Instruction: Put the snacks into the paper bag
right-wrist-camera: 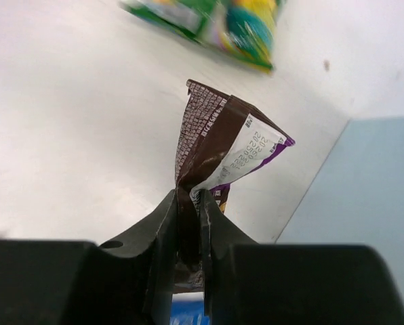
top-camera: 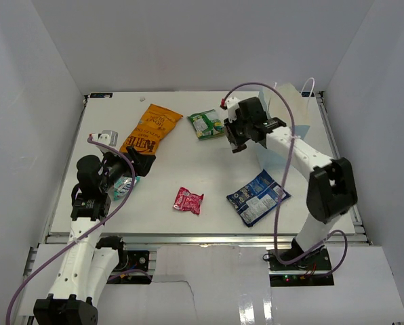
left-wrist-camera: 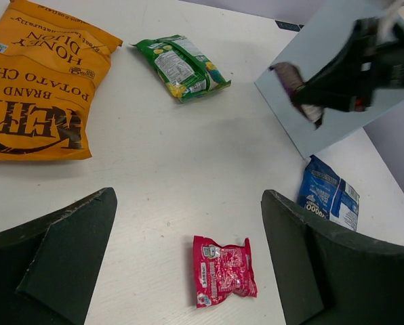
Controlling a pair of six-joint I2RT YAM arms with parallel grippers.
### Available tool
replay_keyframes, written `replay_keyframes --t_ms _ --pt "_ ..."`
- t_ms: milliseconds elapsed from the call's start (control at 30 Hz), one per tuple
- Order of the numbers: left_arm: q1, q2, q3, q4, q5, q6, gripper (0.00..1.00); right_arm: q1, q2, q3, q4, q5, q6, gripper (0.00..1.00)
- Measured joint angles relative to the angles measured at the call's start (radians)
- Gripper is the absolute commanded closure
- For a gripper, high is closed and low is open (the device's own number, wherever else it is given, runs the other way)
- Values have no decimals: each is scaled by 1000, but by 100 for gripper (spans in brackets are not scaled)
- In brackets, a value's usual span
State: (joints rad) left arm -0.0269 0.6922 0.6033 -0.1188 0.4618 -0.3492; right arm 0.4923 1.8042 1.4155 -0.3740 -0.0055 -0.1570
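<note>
My right gripper (right-wrist-camera: 190,196) is shut on the dark brown bar (right-wrist-camera: 219,145) and holds it above the table, beside the left edge of the light-blue paper bag (right-wrist-camera: 365,203). In the top view this gripper (top-camera: 234,139) hangs between the green packet (top-camera: 205,124) and the bag (top-camera: 300,125). My left gripper (left-wrist-camera: 188,196) is open and empty, with the small red packet (left-wrist-camera: 222,269) on the table in front of it. The orange chip bag (top-camera: 151,128), the blue-and-white packet (top-camera: 256,196) and the teal packet (top-camera: 124,186), partly hidden under the left arm, lie flat.
A small grey-white camera sits on the left arm's wrist. White walls close in the table on three sides. The bag's white cord handles (top-camera: 310,84) stick up at the back right.
</note>
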Motion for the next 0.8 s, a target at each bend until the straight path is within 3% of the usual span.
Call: replay_keyframes --t_ms 167,333,533,800 --pt "0 -2 0 0 5 0 2 4 -319 -4 -15 -222 -85 92" --pt "2 -2 0 0 11 0 2 -37 -485 89 -27 -293 -93 92" --pt "2 -3 0 0 12 0 2 -228 -536 163 -27 -299 -77 92" --pt "2 -2 0 0 18 0 2 -420 -480 165 -45 -312 -49 92"
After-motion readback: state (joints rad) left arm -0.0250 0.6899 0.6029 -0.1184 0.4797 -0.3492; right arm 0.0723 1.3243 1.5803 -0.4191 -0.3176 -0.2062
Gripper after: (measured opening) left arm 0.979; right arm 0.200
